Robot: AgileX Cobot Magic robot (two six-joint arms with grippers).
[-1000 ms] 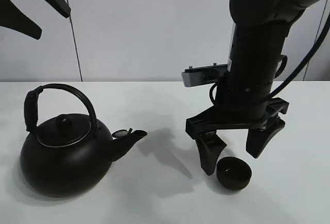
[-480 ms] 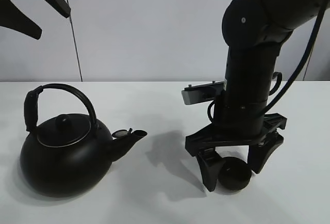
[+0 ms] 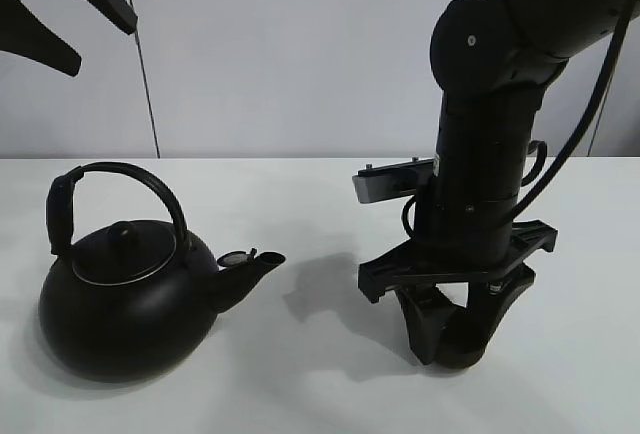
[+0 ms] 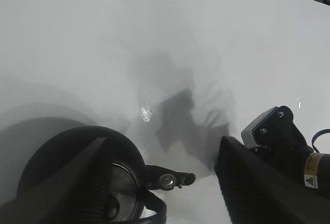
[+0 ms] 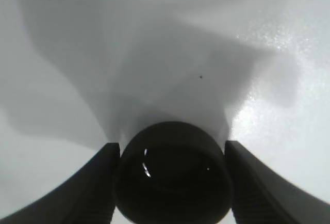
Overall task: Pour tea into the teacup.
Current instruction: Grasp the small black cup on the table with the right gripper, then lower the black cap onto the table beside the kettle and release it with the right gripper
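The teacup [image 3: 462,339] is a small black bowl-like cup standing on the white table at the front right. My right gripper [image 3: 455,352] points straight down and is shut on it, one finger on each side. In the right wrist view the teacup [image 5: 172,180] fills the gap between the fingers [image 5: 98,182] of the gripper [image 5: 170,149], and its dark glossy inside shows. The black kettle [image 3: 125,304] stands at the left, its spout [image 3: 255,264] pointing right toward the cup. My left gripper [image 3: 75,19] hangs open high above the kettle. In the left wrist view the gripper [image 4: 162,144] is spread wide above the kettle [image 4: 111,182].
The white table [image 3: 320,204] runs back to a pale wall. A thin dark seam runs down the wall at the back left. The right arm's wrist camera block [image 3: 395,174] juts out toward the left.
My right gripper came down around the teacup and its fingers closed on it. The kettle and the left arm have not moved.
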